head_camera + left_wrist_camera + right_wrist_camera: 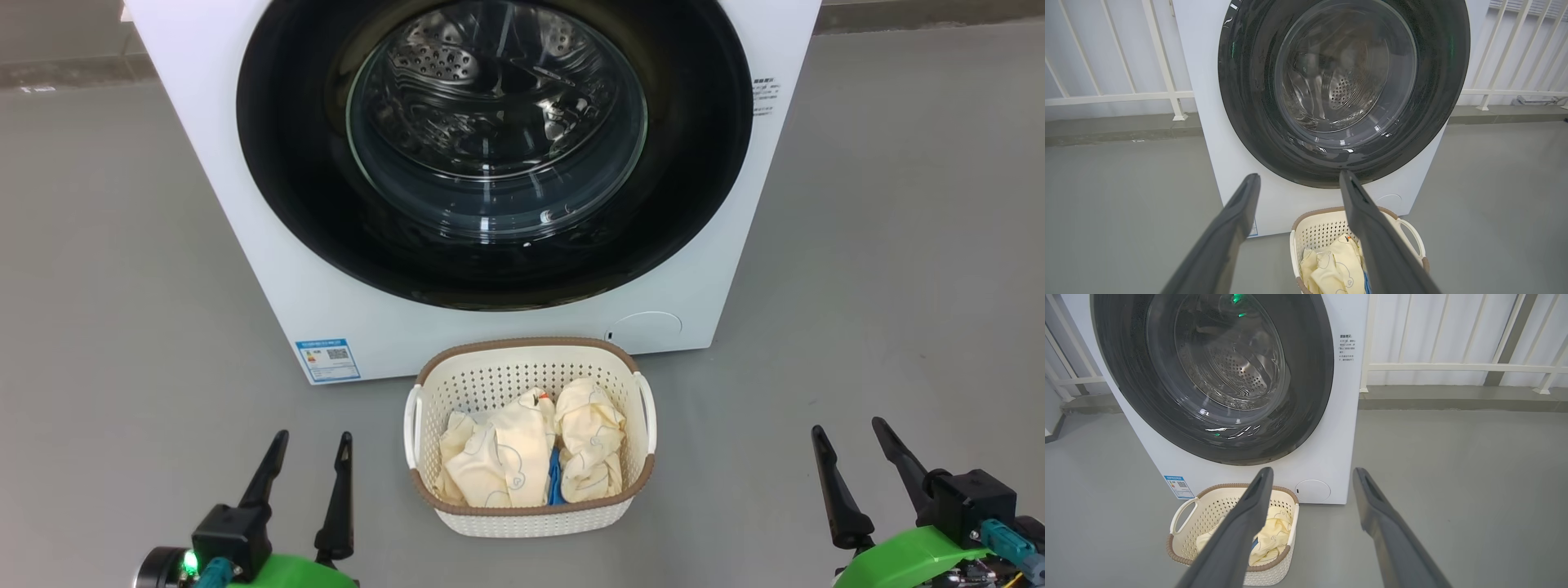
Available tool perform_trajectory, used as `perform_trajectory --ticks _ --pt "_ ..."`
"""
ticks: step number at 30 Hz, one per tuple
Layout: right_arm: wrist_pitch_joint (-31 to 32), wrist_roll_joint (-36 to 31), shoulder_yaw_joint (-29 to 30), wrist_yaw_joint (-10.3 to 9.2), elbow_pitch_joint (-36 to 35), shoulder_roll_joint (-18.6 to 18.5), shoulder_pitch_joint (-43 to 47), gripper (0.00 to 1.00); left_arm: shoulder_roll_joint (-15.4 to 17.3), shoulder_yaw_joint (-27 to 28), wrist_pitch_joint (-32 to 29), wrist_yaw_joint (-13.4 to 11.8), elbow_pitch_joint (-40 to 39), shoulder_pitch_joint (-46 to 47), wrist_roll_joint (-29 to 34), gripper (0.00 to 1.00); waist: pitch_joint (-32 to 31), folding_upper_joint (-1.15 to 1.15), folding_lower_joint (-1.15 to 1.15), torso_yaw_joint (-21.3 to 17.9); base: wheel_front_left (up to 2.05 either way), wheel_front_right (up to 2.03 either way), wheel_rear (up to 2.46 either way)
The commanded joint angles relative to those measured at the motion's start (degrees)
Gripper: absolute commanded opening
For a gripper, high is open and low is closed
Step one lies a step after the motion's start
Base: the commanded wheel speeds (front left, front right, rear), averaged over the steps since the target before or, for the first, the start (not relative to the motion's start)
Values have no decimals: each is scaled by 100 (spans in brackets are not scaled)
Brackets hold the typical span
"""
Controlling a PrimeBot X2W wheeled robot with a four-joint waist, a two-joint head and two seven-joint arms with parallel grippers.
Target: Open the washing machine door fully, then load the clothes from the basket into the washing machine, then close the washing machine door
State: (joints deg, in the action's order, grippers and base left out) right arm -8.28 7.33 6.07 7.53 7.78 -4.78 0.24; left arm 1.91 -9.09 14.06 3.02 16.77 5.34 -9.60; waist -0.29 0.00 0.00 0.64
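My left gripper (314, 437) hangs low on my left over the grey floor (106, 310), its two dark fingers spread wide with nothing between them. Just beyond it, a blue-and-white energy sticker (327, 360) sits on the lower left corner of the washing machine (237, 269), which stands squarely before me. The washing machine door (694, 163) lies shut against the white front, and through its glass window I see the steel drum (457, 65). The basket (526, 344) stands on the floor right in front of the machine, below the door and between my two grippers, well apart from both. Inside it lie the clothes (506, 457), crumpled cream pieces with a blue cloth (555, 487) tucked between them. My right gripper (847, 426) hangs at my lower right, fingers likewise wide apart and empty.
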Motion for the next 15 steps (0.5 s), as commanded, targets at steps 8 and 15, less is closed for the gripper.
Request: perform_trajectory --ticks 8,15 --pt "-92 -117 -157 -4 -163 -93 -37 100 98 148 94 -83 -100 267 98 100 -1 0 0 1 0 0 0" --pt "-111 -96 -157 -4 -147 -90 -45 100 98 174 94 -104 -73 266 45 100 -9 0 0 -24 0 0 0"
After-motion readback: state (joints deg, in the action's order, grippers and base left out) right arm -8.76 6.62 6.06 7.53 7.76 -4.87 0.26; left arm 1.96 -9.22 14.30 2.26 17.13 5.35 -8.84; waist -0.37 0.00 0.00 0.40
